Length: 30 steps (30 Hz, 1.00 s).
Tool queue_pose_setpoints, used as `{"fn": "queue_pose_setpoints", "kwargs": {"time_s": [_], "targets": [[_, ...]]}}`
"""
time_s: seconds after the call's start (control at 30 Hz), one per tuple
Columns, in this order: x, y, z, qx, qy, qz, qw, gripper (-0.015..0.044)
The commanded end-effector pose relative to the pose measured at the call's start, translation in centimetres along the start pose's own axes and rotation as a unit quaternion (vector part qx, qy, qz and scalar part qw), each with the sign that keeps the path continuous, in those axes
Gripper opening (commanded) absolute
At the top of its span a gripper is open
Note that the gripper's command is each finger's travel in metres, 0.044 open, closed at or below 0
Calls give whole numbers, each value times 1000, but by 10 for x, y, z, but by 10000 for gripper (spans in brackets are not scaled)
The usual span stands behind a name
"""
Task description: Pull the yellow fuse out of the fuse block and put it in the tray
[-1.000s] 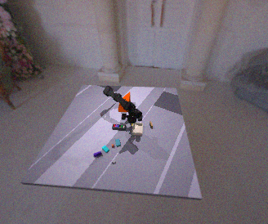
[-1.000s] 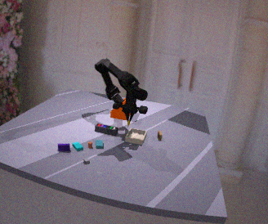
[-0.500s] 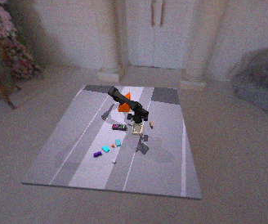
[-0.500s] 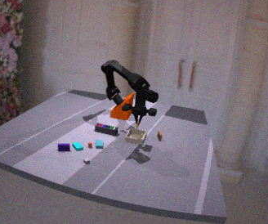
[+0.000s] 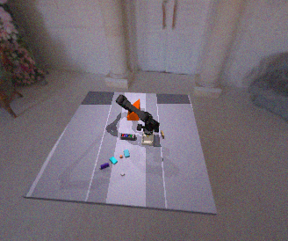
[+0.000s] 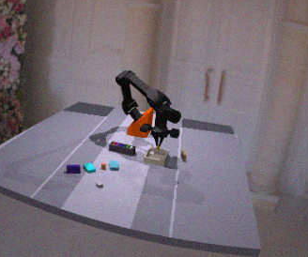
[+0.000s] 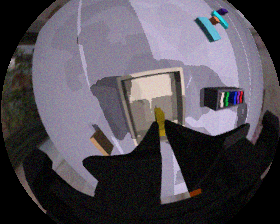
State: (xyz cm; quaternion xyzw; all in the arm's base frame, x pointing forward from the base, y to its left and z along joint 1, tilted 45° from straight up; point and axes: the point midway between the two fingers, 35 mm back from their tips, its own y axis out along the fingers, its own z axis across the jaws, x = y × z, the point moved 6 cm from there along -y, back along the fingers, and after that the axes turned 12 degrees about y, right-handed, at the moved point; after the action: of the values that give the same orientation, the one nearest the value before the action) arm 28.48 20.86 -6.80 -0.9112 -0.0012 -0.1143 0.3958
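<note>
My gripper is shut on the yellow fuse, which sticks out below the fingertips. It hangs right over the beige tray, a little above its floor. The dark fuse block with its row of coloured fuses lies to the left of the tray in the top and exterior views, well apart from the gripper.
An orange wedge stands behind the arm. Two cyan blocks, a purple block, a small orange piece and a white piece lie in front. A small tan peg stands right of the tray.
</note>
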Motion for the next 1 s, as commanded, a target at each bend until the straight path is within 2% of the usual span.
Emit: {"fn": "queue_pose_setpoints", "kwargs": {"time_s": [0.0,0.2,0.63,0.73,0.97], "targets": [[0,7,-1,-3,-2,-1,1000,0],[0,14,-1,-3,-2,-1,1000,0],[0,8,0,-1,0,0,1000,330],[0,-23,-1,-2,-2,-1,1000,330],[-1,-26,-1,-2,-2,-1,1000,330]]}}
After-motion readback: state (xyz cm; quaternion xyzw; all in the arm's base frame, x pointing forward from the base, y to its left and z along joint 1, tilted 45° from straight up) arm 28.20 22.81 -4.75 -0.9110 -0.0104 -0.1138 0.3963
